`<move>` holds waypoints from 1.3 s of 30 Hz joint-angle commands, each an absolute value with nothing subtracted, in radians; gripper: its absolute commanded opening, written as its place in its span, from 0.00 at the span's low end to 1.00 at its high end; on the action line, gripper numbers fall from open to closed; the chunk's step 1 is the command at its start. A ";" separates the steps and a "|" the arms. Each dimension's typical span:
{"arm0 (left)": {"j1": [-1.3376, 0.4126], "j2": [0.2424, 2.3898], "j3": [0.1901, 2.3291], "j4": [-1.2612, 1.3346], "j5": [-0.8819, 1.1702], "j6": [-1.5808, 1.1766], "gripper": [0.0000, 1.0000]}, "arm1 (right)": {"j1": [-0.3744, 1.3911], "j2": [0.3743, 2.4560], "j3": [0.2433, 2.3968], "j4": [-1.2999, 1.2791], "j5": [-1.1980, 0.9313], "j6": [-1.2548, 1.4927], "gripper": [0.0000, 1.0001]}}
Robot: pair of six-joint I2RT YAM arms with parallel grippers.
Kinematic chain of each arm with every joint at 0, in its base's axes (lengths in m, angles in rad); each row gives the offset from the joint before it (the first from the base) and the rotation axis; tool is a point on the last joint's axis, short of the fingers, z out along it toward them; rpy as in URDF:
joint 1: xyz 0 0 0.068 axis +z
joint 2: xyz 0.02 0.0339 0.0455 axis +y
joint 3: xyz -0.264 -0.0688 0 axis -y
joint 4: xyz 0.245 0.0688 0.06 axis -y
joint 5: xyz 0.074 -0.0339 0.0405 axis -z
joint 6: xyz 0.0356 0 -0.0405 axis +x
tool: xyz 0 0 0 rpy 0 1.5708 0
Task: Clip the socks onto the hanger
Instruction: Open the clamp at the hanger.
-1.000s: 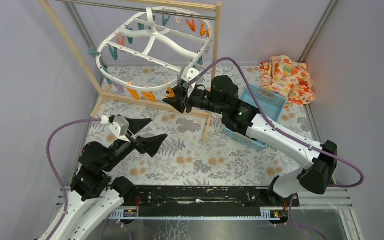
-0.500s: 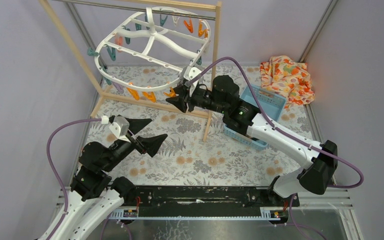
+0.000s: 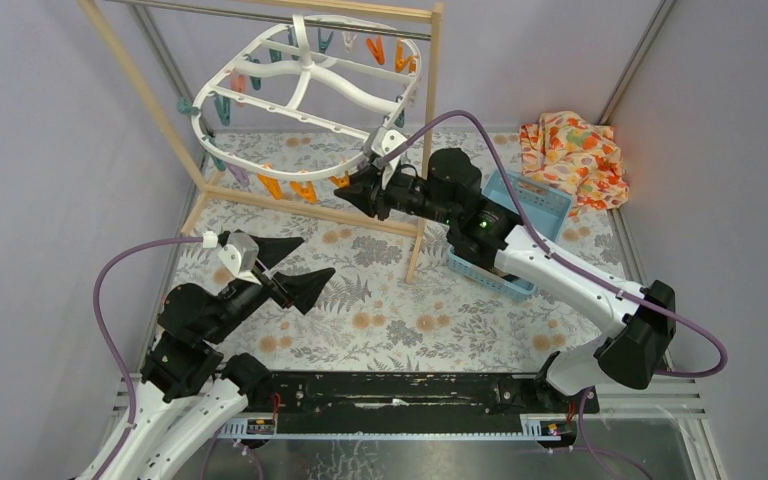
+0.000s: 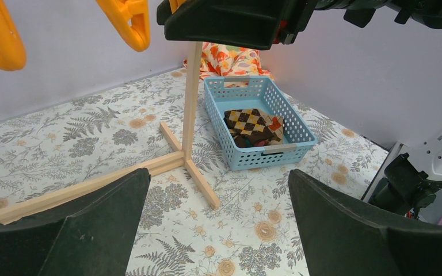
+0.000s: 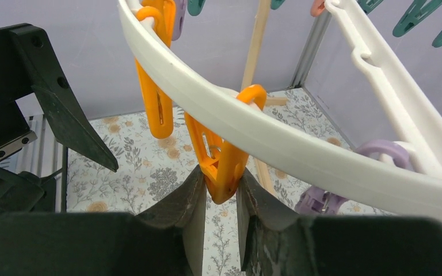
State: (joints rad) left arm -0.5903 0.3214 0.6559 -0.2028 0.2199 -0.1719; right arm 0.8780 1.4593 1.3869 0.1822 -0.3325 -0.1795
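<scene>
Right gripper closes on a hanger peg, socks not yet picked

Over the last second the right gripper stayed almost still at the near rim of the large white plastic oval hanger. Its jaws went from partly spread to narrow. They now pinch the lower end of an orange plastic peg dangling from that rim, one finger pressed on each side. The hanger has tipped slightly against the wooden rail rack as the gripper met it.

The left gripper has not moved. It hovers well above the floral table cover with jaws spread as wide as they go, holding nothing.

The socks are behind and below the right gripper, under its forearm, in the light blue perforated plastic basket. Seen from the left gripper they lie ahead and to its right. The dark brown sock with tan checks lies on top. Any second sock is mostly hidden, so I cannot tell its colour. The large orange floral cloth sits farther behind the basket.

Judgement: peg is secured but no sock is anywhere near it. Task is barely begun. Whether this pinch opens the peg's clamp cannot be told. The free left gripper probably has to fetch the checked sock
</scene>
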 commanded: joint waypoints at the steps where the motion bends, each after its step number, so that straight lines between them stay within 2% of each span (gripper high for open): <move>1: -0.598 0.327 0.677 -0.182 0.227 -0.167 0.99 | 0.862 1.418 1.386 0.261 -0.336 -0.165 0.06; 3: -0.597 0.329 0.676 -0.176 0.228 -0.172 0.99 | 0.860 1.411 1.379 0.262 -0.341 -0.160 0.00; 10: -0.598 0.367 0.709 -0.103 0.228 -0.212 0.99 | 0.861 1.353 1.345 0.253 -0.381 -0.140 0.00; 17: -0.598 0.462 0.790 0.025 0.320 -0.226 0.99 | 0.858 1.338 1.391 0.142 -0.455 -0.134 0.00; 30: -0.598 0.556 0.820 0.197 0.276 -0.137 0.99 | 0.801 1.343 1.425 0.104 -0.578 -0.086 0.00; 35: -0.598 0.655 0.868 0.179 0.276 -0.060 0.99 | 0.784 1.332 1.436 0.090 -0.615 -0.075 0.00; 39: -0.598 0.692 0.824 0.332 0.235 -0.078 0.99 | 0.774 1.326 1.439 0.079 -0.617 -0.083 0.00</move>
State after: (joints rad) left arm -0.5903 0.6670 0.8394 0.1425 0.2764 -0.1101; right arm 0.7898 1.3617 1.3903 0.0753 -0.5739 -0.0917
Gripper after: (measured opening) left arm 0.986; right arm 0.278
